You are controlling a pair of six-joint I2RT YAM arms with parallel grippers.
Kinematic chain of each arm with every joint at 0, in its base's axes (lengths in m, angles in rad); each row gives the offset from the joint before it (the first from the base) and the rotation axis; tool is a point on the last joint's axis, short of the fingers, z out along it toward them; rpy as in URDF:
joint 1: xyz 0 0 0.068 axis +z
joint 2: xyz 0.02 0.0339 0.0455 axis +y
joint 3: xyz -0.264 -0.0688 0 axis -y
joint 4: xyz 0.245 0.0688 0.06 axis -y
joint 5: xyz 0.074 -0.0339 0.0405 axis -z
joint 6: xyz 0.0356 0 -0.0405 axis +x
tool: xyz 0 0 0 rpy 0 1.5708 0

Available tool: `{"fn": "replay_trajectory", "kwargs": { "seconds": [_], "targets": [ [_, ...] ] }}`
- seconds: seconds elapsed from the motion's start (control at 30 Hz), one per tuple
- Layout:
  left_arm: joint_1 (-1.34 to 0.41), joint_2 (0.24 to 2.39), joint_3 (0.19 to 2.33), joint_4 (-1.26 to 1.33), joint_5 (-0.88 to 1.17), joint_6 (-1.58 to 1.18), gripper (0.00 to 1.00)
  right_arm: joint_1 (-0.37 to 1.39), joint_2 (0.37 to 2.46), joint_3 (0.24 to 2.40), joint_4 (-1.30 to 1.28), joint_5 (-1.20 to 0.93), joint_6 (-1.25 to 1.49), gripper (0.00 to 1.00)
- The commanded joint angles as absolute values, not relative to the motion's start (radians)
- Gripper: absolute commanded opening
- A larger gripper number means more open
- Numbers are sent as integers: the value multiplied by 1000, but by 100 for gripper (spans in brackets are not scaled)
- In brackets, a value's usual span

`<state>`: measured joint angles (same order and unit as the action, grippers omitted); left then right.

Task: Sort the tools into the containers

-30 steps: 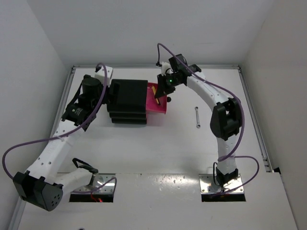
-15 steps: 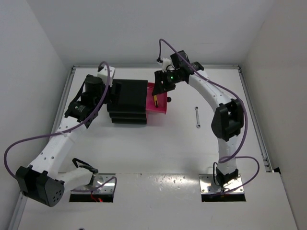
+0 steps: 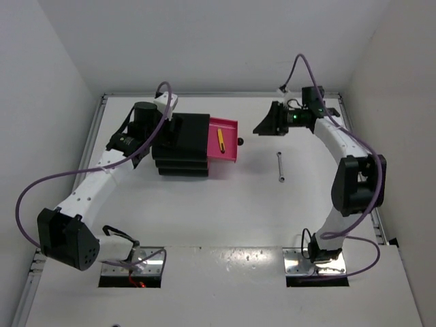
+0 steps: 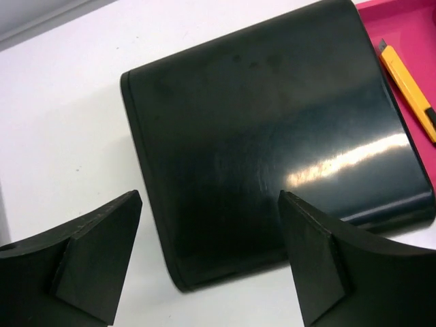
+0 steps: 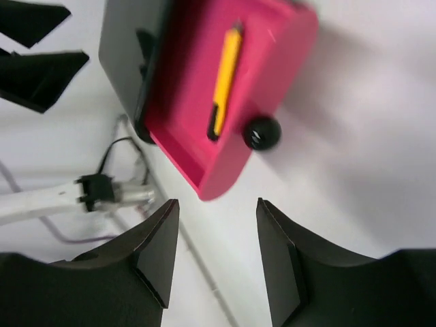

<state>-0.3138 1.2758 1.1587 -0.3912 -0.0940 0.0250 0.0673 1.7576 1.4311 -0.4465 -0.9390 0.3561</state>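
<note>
The black three-tier drawer unit (image 3: 189,139) stands at the far left-centre of the table. Its top pink drawer (image 3: 230,133) is pulled out to the right, with the round black knob (image 5: 262,133) on its front. Inside that drawer the yellow cutter (image 3: 221,140) lies alone, lengthwise along the floor and near the middle. From above, the tiers beneath show only black edges, so I cannot tell what they hold. The thin silver wrench (image 3: 280,167) lies on the bare table, well to the right of the drawer. The left gripper (image 4: 208,204) hovers over the unit's glossy top, fingers spread wide and empty. The right gripper (image 5: 216,208) hangs apart from the drawer on its knob side, fingers parted with nothing between them.
</note>
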Motion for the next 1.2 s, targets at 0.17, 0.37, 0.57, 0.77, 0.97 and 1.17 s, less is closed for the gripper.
{"fn": "replay_trajectory", "kwargs": {
  "seconds": [0.17,0.37,0.57,0.77,0.97,1.17],
  "targets": [
    [-324,1388,1233,-336,-117,-18,84,34,1836,1261,-103,-1213,638,49],
    [-324,1442,1243,-336,-117,-29,84,34,1907,1232,34,-1264,722,51],
    [-324,1462,1243,-336,-117,-29,84,43,2002,1250,67,-1284,749,51],
    [-324,1462,1233,-336,-107,-29,84,52,2062,1259,169,-1318,830,51],
    [-324,1480,1233,-336,-98,-29,84,72,2092,1292,199,-1341,851,53],
    [-324,1489,1233,-336,-89,-29,84,101,2121,1312,199,-1350,851,53]
  ]
}}
